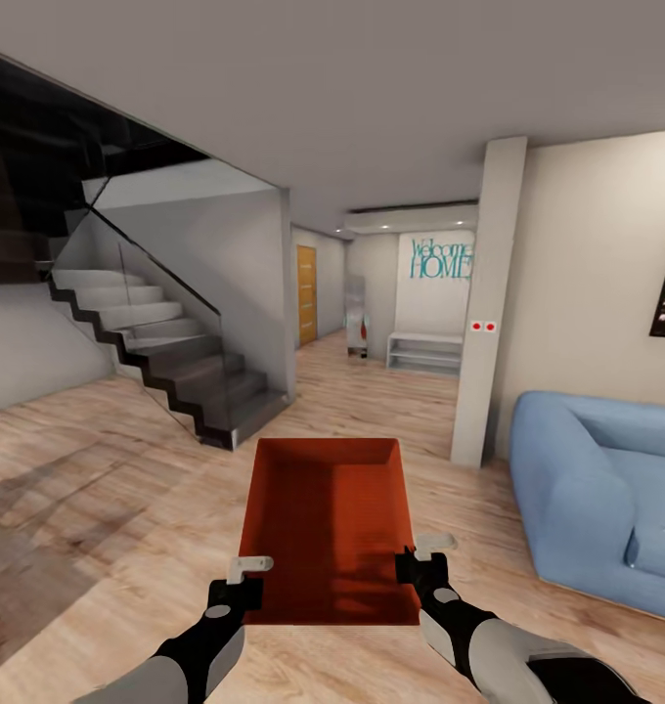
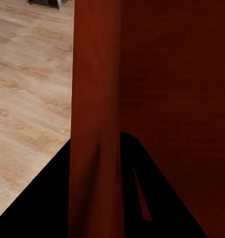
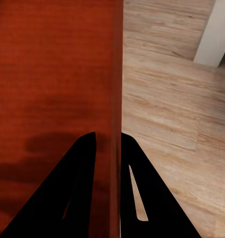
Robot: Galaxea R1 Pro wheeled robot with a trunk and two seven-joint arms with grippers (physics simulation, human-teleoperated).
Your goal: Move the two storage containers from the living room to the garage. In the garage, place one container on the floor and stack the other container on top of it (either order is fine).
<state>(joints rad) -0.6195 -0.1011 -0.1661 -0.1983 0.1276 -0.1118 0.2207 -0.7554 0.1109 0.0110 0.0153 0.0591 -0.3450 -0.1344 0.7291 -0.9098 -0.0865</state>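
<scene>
One red-orange open-top storage container (image 1: 328, 528) hangs in front of me above the light wood floor, held between both arms. My left gripper (image 1: 246, 584) is shut on its left wall near the front corner, and that wall (image 2: 95, 124) runs between the black fingers (image 2: 157, 198). Over on the opposite side my right gripper (image 1: 411, 567) is shut on the right wall (image 3: 112, 99), one finger inside (image 3: 67, 193) and one outside. The container is empty. The garage is out of view.
A blue sofa (image 1: 606, 499) stands close on the right. A white pillar (image 1: 489, 303) rises ahead right. A dark staircase with a glass rail (image 1: 166, 352) fills the left. A hallway with a wooden door (image 1: 306, 293) and a white bench (image 1: 425, 350) lies straight ahead.
</scene>
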